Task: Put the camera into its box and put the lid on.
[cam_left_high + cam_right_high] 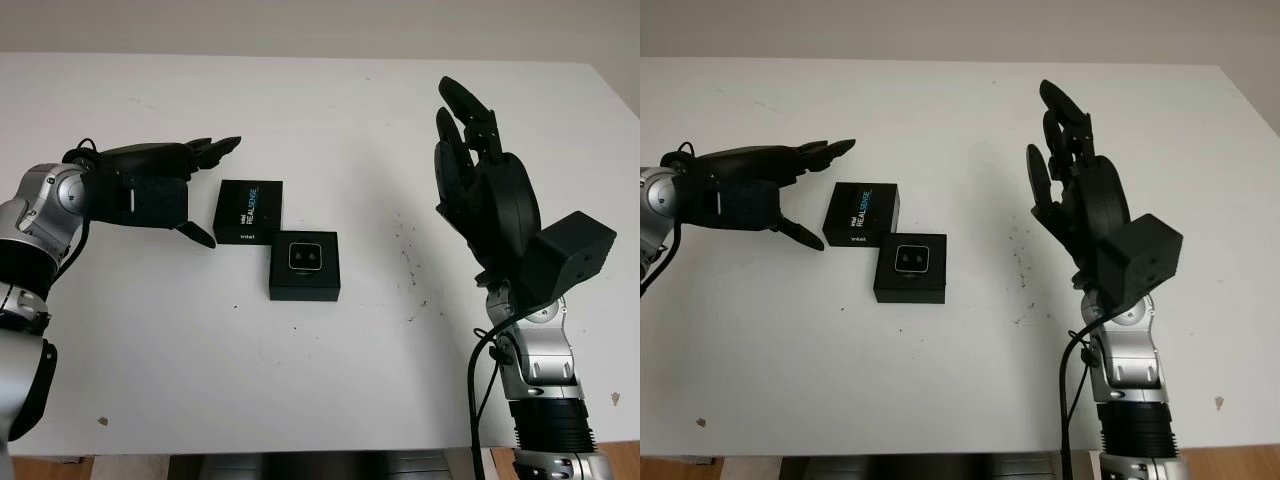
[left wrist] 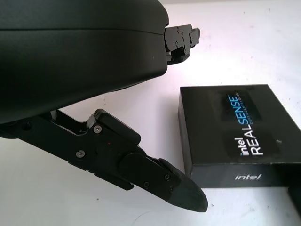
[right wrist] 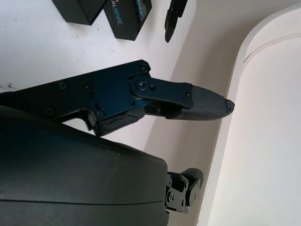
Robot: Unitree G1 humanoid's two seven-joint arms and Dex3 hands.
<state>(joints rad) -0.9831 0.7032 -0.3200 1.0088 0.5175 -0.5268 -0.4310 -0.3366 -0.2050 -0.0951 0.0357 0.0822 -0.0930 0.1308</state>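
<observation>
A black open box (image 1: 305, 284) sits near the middle of the table with the small camera (image 1: 305, 256) lying inside it, lens face up. Its black lid (image 1: 250, 210), printed "intel REALSENSE", lies flat on the table, touching the box's far left corner. My left hand (image 1: 215, 190) is open just left of the lid, fingers (image 2: 182, 39) past its far side and thumb (image 2: 176, 186) near its front left corner, not touching it. My right hand (image 1: 470, 150) is open and raised above the table, well to the right of the box.
The white table (image 1: 350, 120) carries a few dark specks (image 1: 408, 262) between the box and my right hand. Its right edge (image 1: 618, 120) runs well to the right of my right arm, and the front edge lies near the bottom of the head views.
</observation>
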